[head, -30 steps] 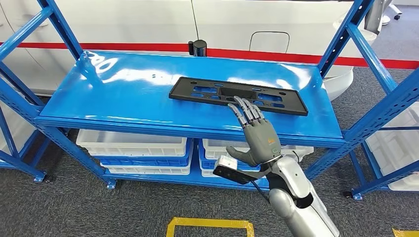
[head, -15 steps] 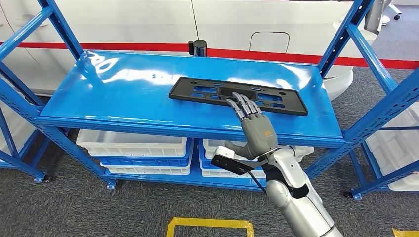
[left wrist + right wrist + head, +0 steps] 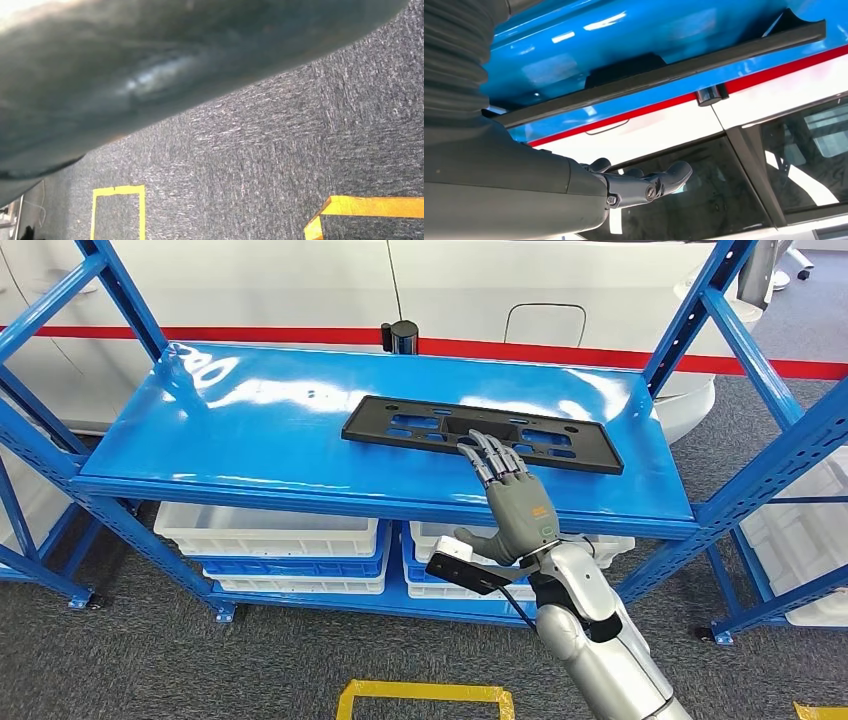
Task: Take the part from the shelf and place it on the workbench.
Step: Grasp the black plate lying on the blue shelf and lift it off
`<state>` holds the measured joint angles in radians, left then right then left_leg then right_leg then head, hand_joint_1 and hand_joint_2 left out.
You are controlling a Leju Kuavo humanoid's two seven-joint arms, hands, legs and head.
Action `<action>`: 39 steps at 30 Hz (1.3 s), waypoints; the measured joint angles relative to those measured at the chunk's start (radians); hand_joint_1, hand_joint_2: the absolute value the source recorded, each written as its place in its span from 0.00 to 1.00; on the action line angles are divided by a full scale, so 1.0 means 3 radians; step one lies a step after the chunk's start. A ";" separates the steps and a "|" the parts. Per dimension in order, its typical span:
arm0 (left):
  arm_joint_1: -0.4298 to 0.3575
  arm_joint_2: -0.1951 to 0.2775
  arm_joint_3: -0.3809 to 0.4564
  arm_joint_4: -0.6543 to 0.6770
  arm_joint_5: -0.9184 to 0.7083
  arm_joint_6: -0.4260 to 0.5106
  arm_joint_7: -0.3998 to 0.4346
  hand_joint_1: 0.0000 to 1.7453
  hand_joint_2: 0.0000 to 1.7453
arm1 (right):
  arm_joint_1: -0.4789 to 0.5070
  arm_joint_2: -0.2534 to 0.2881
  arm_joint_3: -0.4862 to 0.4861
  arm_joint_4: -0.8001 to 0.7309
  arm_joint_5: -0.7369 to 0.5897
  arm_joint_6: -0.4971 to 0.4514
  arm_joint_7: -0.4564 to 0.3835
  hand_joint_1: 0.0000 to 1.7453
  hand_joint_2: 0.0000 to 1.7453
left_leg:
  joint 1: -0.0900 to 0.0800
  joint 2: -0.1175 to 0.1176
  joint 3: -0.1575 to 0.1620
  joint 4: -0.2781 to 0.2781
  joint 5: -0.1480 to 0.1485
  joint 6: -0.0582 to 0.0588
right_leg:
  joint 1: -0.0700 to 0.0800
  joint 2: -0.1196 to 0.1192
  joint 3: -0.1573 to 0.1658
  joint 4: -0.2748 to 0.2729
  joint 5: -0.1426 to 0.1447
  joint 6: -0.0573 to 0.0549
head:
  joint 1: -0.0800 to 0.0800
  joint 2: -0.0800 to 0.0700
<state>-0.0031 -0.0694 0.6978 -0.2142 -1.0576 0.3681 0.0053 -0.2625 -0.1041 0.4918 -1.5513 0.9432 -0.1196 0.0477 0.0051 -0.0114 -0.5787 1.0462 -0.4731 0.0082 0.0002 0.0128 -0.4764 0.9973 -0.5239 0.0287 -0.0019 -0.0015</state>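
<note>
The part (image 3: 410,426) is a long flat black plastic frame with cutouts, lying on the top blue shelf (image 3: 250,430) toward its right side. My right hand (image 3: 515,502) reaches in from below with its fingers stretched out, and the fingertips (image 3: 488,450) lie over the part's near edge at its middle. The thumb stays spread off to the side, below the shelf's front lip, and nothing is gripped. From the right wrist view the part (image 3: 664,75) runs as a dark bar across the blue shelf (image 3: 574,50), with a finger (image 3: 649,187) extended beneath it.
Blue uprights (image 3: 740,350) frame the rack on both sides. White bins (image 3: 270,530) sit on the lower shelf. A white car stands behind a red barrier belt, and a black cylinder (image 3: 403,337) sits at the shelf's back edge. Yellow floor tape (image 3: 425,695) marks the carpet.
My right arm has barely moved, and the fingertips are still over the part's near edge. The part has not moved.
</note>
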 joint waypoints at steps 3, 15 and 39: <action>0.0000 0.0000 -0.0001 0.0000 -0.0005 0.0000 0.0000 0.00 0.00 | 0.0000 0.0005 0.0001 0.0014 0.0019 -0.0004 0.0003 0.00 1.00 | 0.0000 0.0000 0.0000 0.0000 0.0000 0.0000 | 0.0000 0.0000 0.0000 0.0000 0.0000 0.0000 | 0.0000 0.0000; 0.0000 0.0000 -0.0029 0.0000 -0.0043 0.0000 0.0000 0.00 0.00 | 0.0001 0.0020 0.0003 0.0053 0.0038 -0.0011 0.0004 0.00 1.00 | -0.0003 0.0000 0.0000 0.0002 0.0000 0.0000 | -0.0002 0.0000 0.0000 -0.0001 0.0001 0.0001 | 0.0000 0.0000; -0.0007 0.0005 -0.0035 -0.0002 -0.0046 -0.0035 -0.0024 0.00 0.00 | 0.0083 0.0060 -0.0031 0.0072 0.0085 -0.0080 -0.0003 0.00 1.00 | 0.0056 -0.0019 0.0088 -0.0088 -0.0050 -0.0081 | -0.0102 -0.0012 -0.0404 0.0095 0.0257 0.0139 | 0.0037 0.0000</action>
<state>-0.0051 -0.0678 0.6874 -0.2148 -1.0715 0.3577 -0.0019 -0.2377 -0.0860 0.4825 -1.5296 0.9686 -0.1437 0.0469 0.0218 -0.0172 -0.5523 1.0198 -0.4881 -0.0161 -0.0305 0.0093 -0.5977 1.0258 -0.4469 0.0704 0.0091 -0.0015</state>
